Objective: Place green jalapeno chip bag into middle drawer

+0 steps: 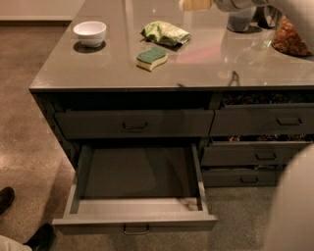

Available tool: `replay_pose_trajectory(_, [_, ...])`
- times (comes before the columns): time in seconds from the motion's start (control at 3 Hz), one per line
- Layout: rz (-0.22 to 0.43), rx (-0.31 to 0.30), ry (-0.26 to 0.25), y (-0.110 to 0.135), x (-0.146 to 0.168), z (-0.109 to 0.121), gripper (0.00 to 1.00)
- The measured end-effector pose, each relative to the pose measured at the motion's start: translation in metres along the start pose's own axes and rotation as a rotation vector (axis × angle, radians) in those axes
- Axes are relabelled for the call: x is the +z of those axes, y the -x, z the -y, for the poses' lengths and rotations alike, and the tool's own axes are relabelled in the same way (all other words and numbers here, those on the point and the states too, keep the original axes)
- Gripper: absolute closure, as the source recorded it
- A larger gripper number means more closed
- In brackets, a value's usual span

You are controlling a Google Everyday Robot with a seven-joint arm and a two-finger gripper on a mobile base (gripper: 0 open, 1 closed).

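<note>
The green jalapeno chip bag (pixel 166 33), a crinkled light yellow-green foil bag, lies on the grey countertop (pixel 206 68) behind the green-and-yellow sponge (pixel 152 57). The middle drawer (pixel 135 218) on the left is pulled far out and its grey box is empty. My gripper (pixel 196 4) shows as a cream tip at the top edge, above the countertop and a little right of and behind the bag, apart from it. The pale arm (pixel 240 4) runs off to the top right.
A white bowl (pixel 90 33) stands at the counter's far left. A dark cup (pixel 240 20) and a jar of brown snacks (pixel 290 39) stand at the far right. Narrower drawers holding snacks (pixel 262 122) are on the right. Dark shoes (pixel 39 238) are at lower left. A pale robot part (pixel 294 206) fills the lower right.
</note>
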State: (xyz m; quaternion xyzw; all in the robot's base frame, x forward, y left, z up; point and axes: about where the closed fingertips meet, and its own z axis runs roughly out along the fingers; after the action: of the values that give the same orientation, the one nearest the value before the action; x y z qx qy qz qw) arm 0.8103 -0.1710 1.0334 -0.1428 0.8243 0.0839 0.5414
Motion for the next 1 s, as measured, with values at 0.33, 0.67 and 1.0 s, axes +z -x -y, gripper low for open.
replay_pose_trajectory(0.33, [-0.026,0.02,0.086,-0.002,0.05,-0.021,0.0])
replay_pose_trajectory(0.67, [-0.046,-0.005,0.17,-0.008,0.086,-0.037,0.0])
replay_pose_trajectory(1.0, [-0.06,0.0,0.243,-0.019,0.119,-0.05,0.0])
